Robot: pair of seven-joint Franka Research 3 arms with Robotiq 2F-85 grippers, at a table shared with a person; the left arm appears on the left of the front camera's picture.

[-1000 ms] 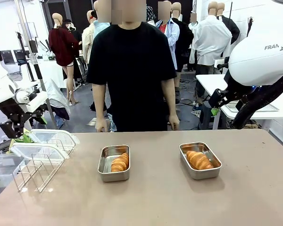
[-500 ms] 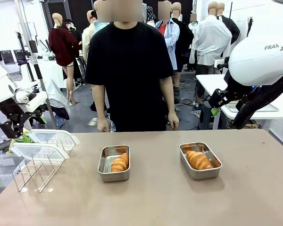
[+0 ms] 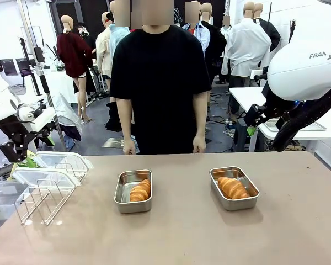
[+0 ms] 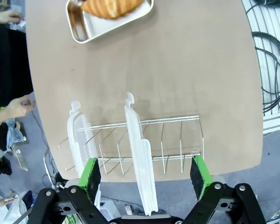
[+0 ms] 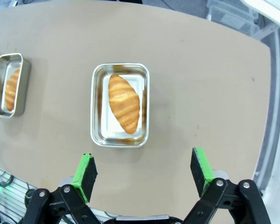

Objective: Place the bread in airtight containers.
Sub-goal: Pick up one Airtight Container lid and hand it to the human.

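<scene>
The left gripper [image 4: 144, 171] and right gripper [image 5: 143, 171] both gape wide, holding nothing. One croissant [image 5: 124, 103] lies in an uncovered steel tub [image 5: 97, 116] at the right gripper's 12 o'clock, another croissant [image 5: 11, 89] in a second tub [image 5: 1, 70] at its 10 o'clock (lids [image 4: 141, 154] stand in the wire rack [image 4: 177, 122]).

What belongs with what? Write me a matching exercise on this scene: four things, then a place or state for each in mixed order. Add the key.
Things
1. croissants
2. translucent lids
3. wire rack
4. left pincer

Places or states
A. open, holding nothing
B. one in each steel tub
C. slotted in the rack, off the tubs
D. standing at the left end of the table

Pairs: 1-B, 2-C, 3-D, 4-A
</scene>
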